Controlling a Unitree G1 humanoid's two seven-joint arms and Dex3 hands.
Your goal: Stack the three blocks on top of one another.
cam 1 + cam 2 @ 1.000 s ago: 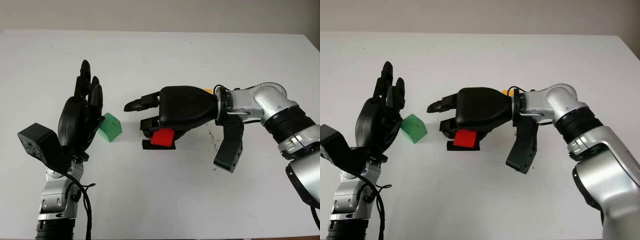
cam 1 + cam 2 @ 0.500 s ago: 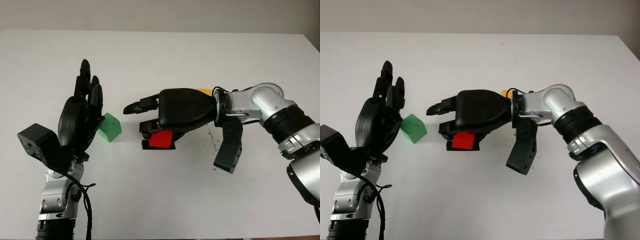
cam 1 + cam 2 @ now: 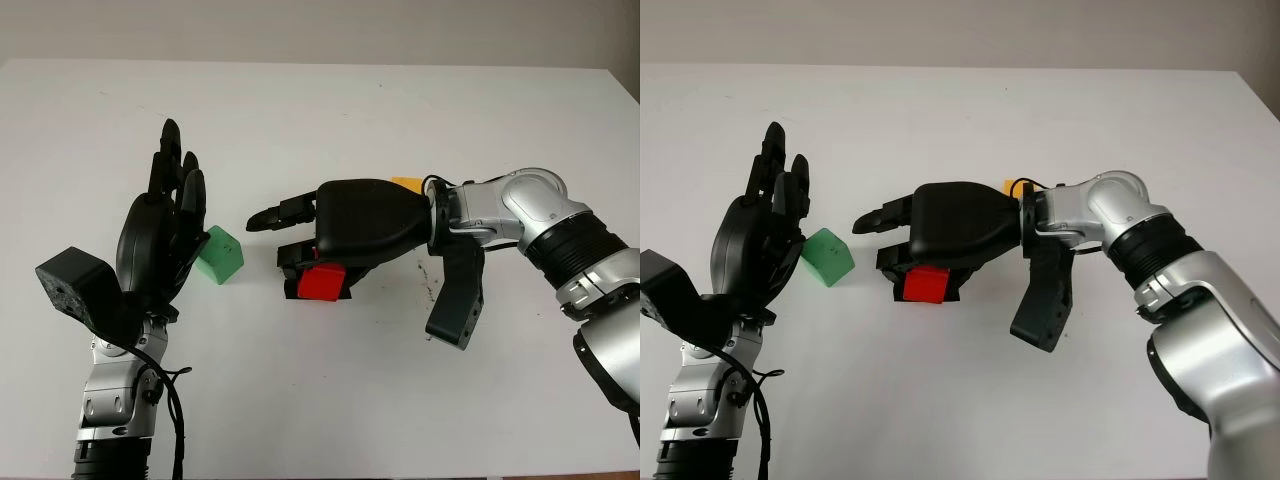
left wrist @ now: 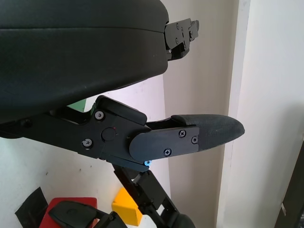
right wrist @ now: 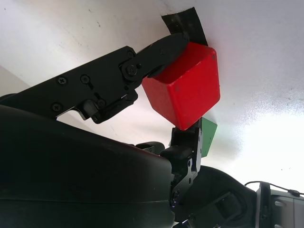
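White tabletop (image 3: pixel 330 400) stretches toward a pale wall, carrying three blocks: one red, one green, one yellow. At centre, the right hand (image 3: pixel 345 225) reaches in sideways from the right, its fingers (image 5: pixel 164 50) clamped on the red block (image 3: pixel 321 283), which is held just above a strip of black tape (image 5: pixel 183 26) on the table. The yellow block (image 3: pixel 405 183) peeks out behind that hand's wrist, mostly hidden. The left hand (image 3: pixel 165 235) stands upright at the left, palm turned toward the centre, open and holding nothing, with the green block (image 3: pixel 220 254) lying tilted on the table just beside its fingers. Bare table lies open on the far side and in the near foreground between the two arms.
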